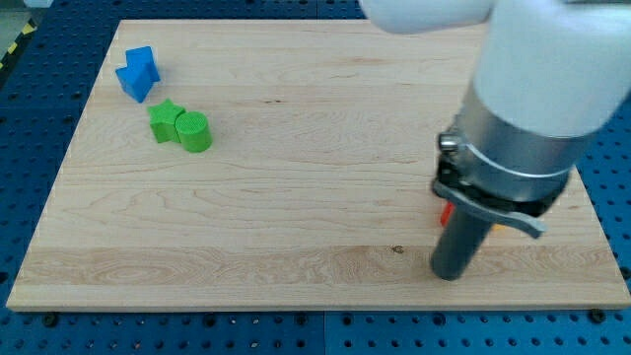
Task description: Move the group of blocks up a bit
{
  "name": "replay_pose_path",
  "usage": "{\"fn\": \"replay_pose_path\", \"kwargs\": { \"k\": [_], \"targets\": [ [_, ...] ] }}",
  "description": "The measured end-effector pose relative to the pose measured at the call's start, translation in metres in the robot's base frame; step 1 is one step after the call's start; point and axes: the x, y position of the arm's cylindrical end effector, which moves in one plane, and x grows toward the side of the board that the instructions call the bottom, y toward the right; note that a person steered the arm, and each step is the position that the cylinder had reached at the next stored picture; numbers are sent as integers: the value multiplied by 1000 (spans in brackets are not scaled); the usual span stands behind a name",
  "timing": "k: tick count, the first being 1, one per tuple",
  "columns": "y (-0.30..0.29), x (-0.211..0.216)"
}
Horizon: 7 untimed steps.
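My tip (451,273) rests on the wooden board (296,227) near the view's bottom right. The arm covers nearly all of the red and yellow group of blocks there; only a small red sliver (446,211) shows just above and left of the rod, and a small yellow bit to the rod's right. The tip stands directly below that hidden group. At the view's top left a green star block (164,120) touches a green cylinder (193,131). A blue block (138,73) lies above them near the board's corner.
A blue pegboard (39,128) surrounds the board. The board's bottom edge runs a little below my tip.
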Motion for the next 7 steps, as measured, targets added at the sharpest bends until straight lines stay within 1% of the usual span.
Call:
{"fn": "replay_pose_path", "kwargs": {
  "k": [1,3,6,7],
  "targets": [
    [22,0],
    [42,-24],
    [42,-76],
    [42,-75]
  ]
}}
